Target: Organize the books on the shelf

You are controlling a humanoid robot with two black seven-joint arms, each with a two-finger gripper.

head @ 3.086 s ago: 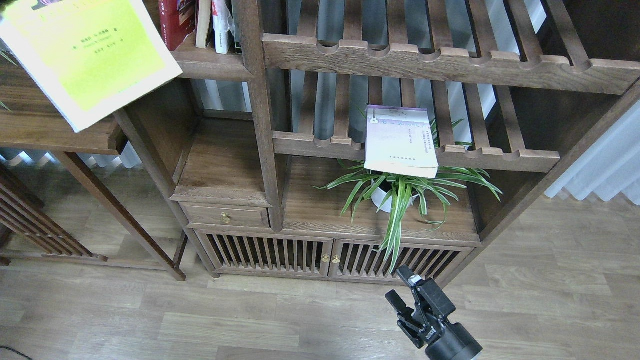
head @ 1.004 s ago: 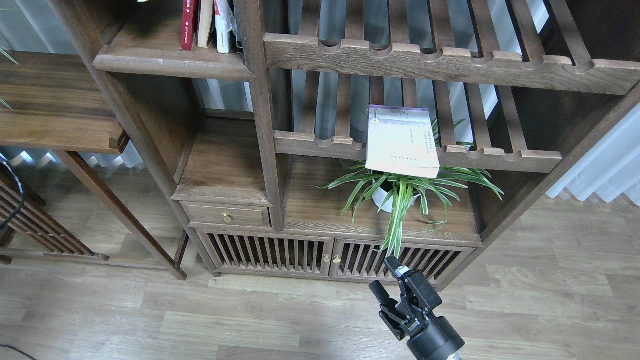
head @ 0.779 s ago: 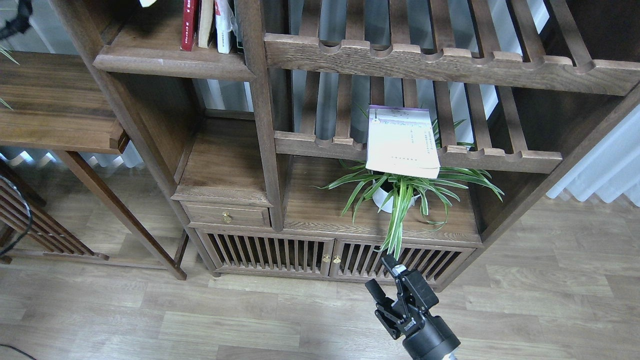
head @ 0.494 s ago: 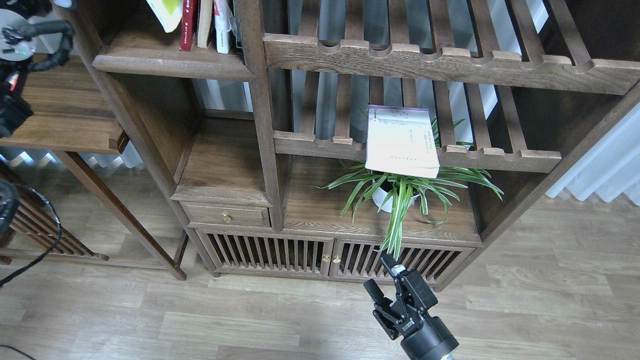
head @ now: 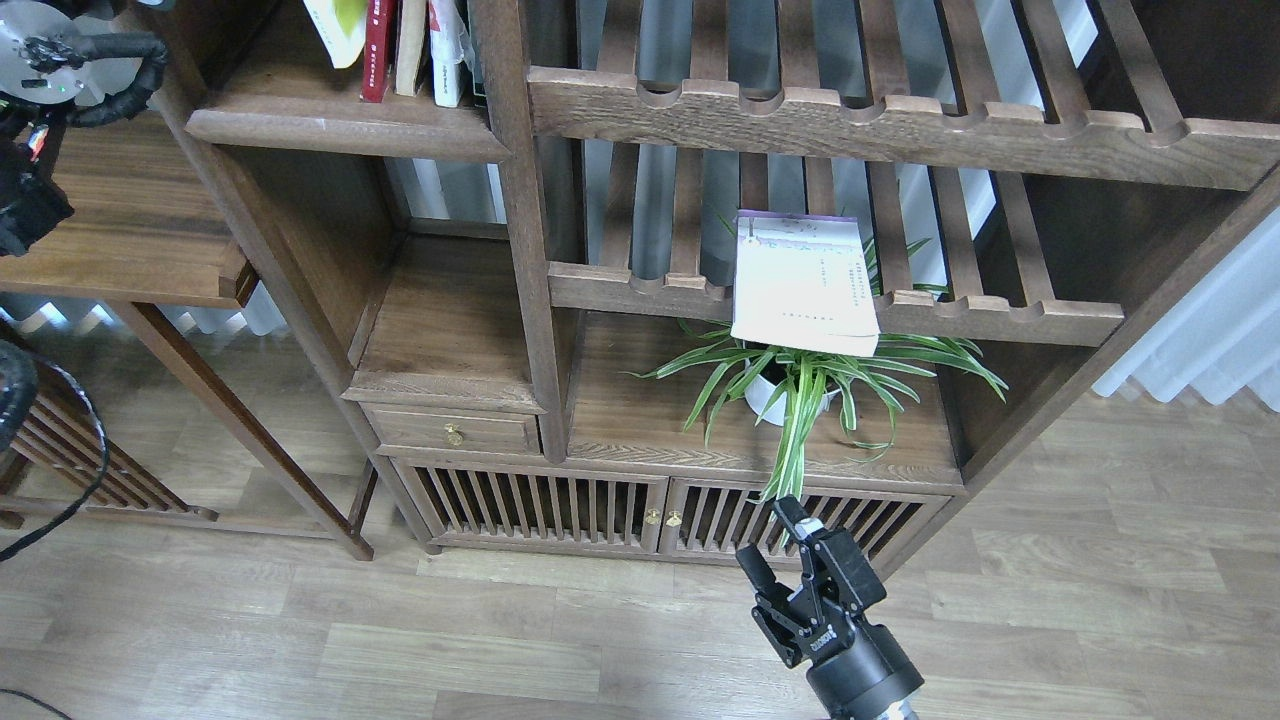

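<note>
Fingers of your right gripper [head: 773, 536] stand parted and empty, low before the cabinet doors [head: 660, 512]. Your left gripper lies beyond the frame's edge; only arm parts [head: 45, 70] show. You see the lavender book [head: 805, 284] lying on the slatted rack [head: 830, 305], overhanging the plant [head: 800, 385]. Yellow-green book [head: 338, 25] leans against the red book [head: 378, 48] on the shelf [head: 340, 120], tops cut off.

Purple-topped pale book [head: 805, 285], dark-brown shelf [head: 340, 125]

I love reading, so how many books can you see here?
5, maybe more hidden above. Four stand on the upper left shelf: yellow-green book, red book, tan book, white book. The lavender book lies on the slatted rack.
</note>
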